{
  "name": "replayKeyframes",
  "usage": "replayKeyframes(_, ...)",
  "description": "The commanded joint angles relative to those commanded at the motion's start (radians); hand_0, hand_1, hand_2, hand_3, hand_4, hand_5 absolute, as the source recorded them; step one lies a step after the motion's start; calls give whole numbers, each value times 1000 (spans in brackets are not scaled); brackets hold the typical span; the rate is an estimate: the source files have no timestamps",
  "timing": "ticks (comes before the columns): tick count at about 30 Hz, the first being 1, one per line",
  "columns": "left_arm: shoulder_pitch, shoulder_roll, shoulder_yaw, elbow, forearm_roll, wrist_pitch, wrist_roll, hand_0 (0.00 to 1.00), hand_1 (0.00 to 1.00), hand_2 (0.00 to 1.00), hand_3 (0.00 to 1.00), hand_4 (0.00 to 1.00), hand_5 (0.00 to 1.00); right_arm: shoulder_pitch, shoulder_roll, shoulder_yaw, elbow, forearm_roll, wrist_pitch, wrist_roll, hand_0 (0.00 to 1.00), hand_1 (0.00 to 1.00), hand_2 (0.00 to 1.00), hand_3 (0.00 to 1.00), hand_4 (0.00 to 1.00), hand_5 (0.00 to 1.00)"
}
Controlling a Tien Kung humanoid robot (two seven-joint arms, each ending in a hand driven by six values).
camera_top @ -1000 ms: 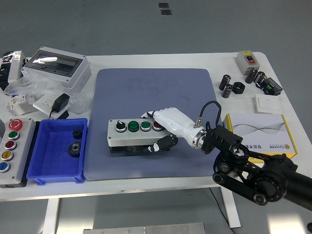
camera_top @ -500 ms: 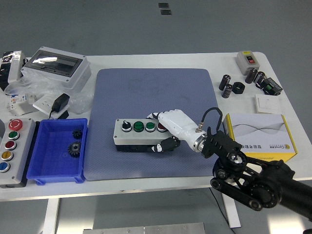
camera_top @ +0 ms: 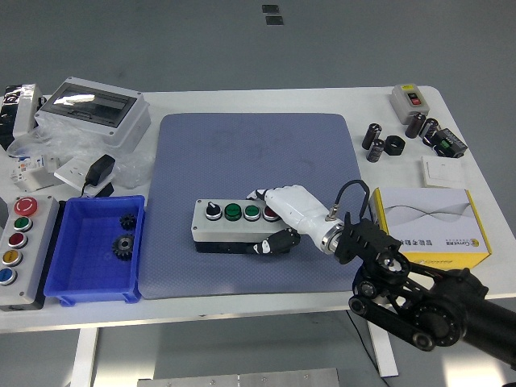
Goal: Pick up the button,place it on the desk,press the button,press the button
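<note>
On the blue mat (camera_top: 242,153) – one four-button box (camera_top: 234,226), clasped by the right robot hand (camera_top: 278,218)

A white table (camera_top: 242,101) stands on a plain grey floor (camera_top: 201,40).

Two button boxes: one (camera_top: 230,226) on mat, one (camera_top: 19,250) at left edge. Two gears (camera_top: 125,234) in blue bin (camera_top: 72,278). One yellow box (camera_top: 431,230). One white enclosure (camera_top: 93,111) far left.
</note>
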Motion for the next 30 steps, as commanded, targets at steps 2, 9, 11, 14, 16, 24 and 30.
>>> replayKeyframes(2,0,0,-2,0,4,1,1,614,518,530,601,640,187,-1,0,1,1,0,1,0,757,722,691,692,513,46)
replayKeyframes(9,1,0,-7,0,13,2,4,614,517,529,602,640,187,-1,-9,6,10,3,21,2,818,782,782,805,613,49)
replayKeyframes(11,1,-1,-9,0,19,1,6,615,517,529,601,640,185,-1,-16,9,15,11,31,4,816,791,798,846,658,70)
replayKeyframes(14,1,-1,-10,0,23,1,8,615,517,529,601,640,185,2,-26,12,23,26,48,7,816,791,798,846,658,70)
replayKeyframes(16,1,0,-10,0,27,0,9,615,517,529,601,640,185,3,-31,14,26,35,56,9,816,791,798,846,658,70)
replayKeyframes(24,0,-1,-11,0,37,-3,11,614,516,529,599,637,178,8,-49,21,41,50,75,15,822,812,819,925,705,118)
replayKeyframes(30,1,-1,-10,0,43,-5,14,614,515,527,596,635,175,12,-68,26,56,66,90,21,823,823,833,943,742,147)
